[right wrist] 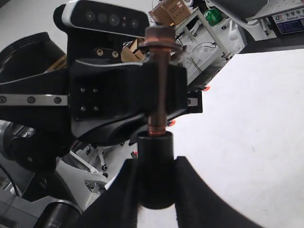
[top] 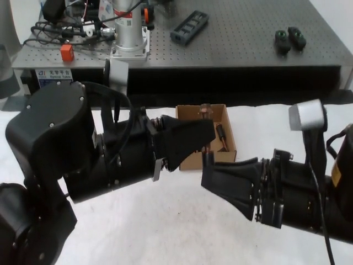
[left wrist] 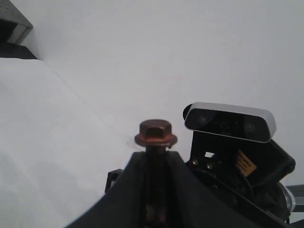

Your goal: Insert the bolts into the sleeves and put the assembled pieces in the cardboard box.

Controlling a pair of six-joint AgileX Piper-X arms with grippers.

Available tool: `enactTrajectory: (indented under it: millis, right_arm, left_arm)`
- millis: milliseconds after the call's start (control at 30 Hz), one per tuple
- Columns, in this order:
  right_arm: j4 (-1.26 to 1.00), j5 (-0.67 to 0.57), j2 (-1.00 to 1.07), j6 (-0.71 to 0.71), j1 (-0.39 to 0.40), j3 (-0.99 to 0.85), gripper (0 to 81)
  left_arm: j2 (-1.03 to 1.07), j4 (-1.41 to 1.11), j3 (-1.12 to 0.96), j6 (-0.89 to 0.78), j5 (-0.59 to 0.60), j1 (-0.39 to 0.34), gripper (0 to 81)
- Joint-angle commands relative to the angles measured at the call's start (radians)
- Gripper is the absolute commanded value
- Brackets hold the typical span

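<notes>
Two black robot arms meet over a white worktop [top: 165, 226], just in front of an open cardboard box [top: 194, 159].

The left tool [left wrist: 154, 159] is closed on a copper-coloured bolt [right wrist: 160, 80], clamping its shaft between the two fingers. The bolt stands upright with its flanged hex head above the fingers.

The right tool [right wrist: 154, 166] sits just below, closed on a black sleeve [right wrist: 154, 178] held upright between its fingers. In the right wrist view the lower end of the bolt meets the top opening of the sleeve, with the two lined up on one axis; how far the bolt sits inside cannot be made out.

In the high view both tools hang close together at the near edge of the box, the left one above the right. A dark bolt-and-sleeve piece [top: 222, 134] lies inside the box.

Behind the worktop, a perforated metal board [top: 231, 44] carries a dark slotted tray [top: 189, 26], two small black round parts [top: 289, 38] and a tangle of cables [top: 66, 27].
</notes>
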Motion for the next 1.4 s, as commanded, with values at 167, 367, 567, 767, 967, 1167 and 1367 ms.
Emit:
enactTrajectory:
  millis: [167,367,567,767,967,1167,1367]
  right_arm:
    - [-0.044,-0.001,-0.004,0.005,-0.031,-0.012,1.7]
    - [-0.039,-0.075,0.006,0.001,-0.031,-0.012,1.7]
    - [-0.039,-0.001,0.015,-0.064,-0.054,-0.012,1.7]
    - [0.003,0.118,0.057,-0.151,-0.190,-0.059,1.7]
    - [0.209,0.200,0.323,-0.292,-0.283,-0.293,1.7]
    - [0.439,0.300,0.668,-0.357,-0.279,-0.632,1.7]
    - [0.745,0.440,0.951,-0.399,-0.261,-0.960,1.7]
  left_arm:
    - [-0.002,-0.012,-0.004,0.005,0.049,-0.001,0.1]
    - [-0.002,0.043,-0.004,0.024,0.056,-0.001,34.9]
    - [-0.002,0.058,-0.004,0.037,0.056,-0.001,48.1]
    - [-0.002,0.082,-0.002,0.101,0.043,0.017,47.2]
    - [-0.002,0.199,-0.002,0.192,-0.068,0.028,31.6]
    - [-0.045,0.313,-0.002,0.266,-0.230,0.028,0.1]
    - [-0.167,0.635,-0.002,0.380,-0.468,0.028,0.7]
